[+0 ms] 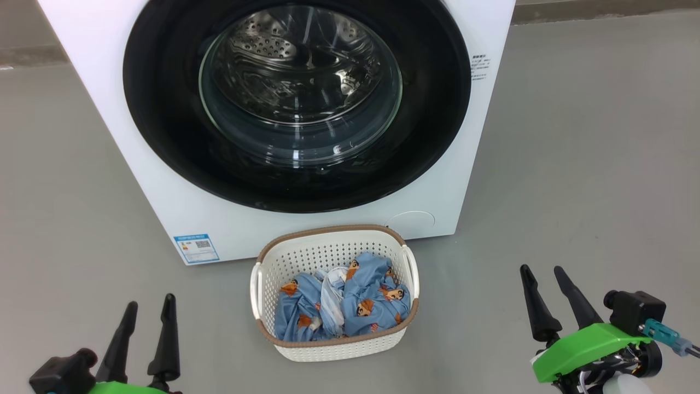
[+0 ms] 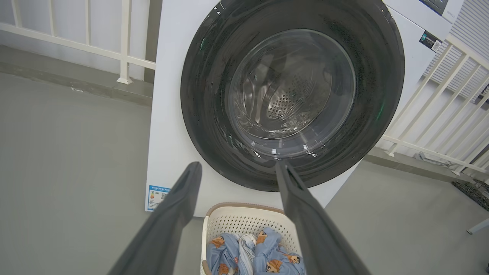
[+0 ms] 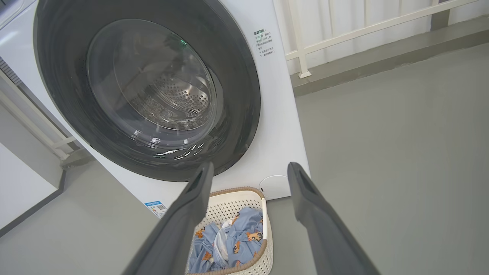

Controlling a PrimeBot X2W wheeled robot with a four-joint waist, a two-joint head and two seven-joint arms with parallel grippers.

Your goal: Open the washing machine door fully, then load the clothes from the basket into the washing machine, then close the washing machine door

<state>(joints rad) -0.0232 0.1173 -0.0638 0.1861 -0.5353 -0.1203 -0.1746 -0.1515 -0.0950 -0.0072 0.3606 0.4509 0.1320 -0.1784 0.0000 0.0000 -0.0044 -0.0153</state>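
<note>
You were on the first step: the washing machine door [image 1: 298, 104] at twelve o'clock was shut, with the basket [image 1: 328, 232] of clothes [image 1: 350, 306] at six. Your left gripper [image 1: 151, 300] and right gripper [image 1: 541, 268] gaped empty. Next, you likely had to hook the door's edge.

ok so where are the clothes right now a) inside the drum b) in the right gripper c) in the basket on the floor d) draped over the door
C: the clothes lie in the basket on the floor before the washing machine, its door shut, and the left gripper and right gripper are open and empty.
</note>
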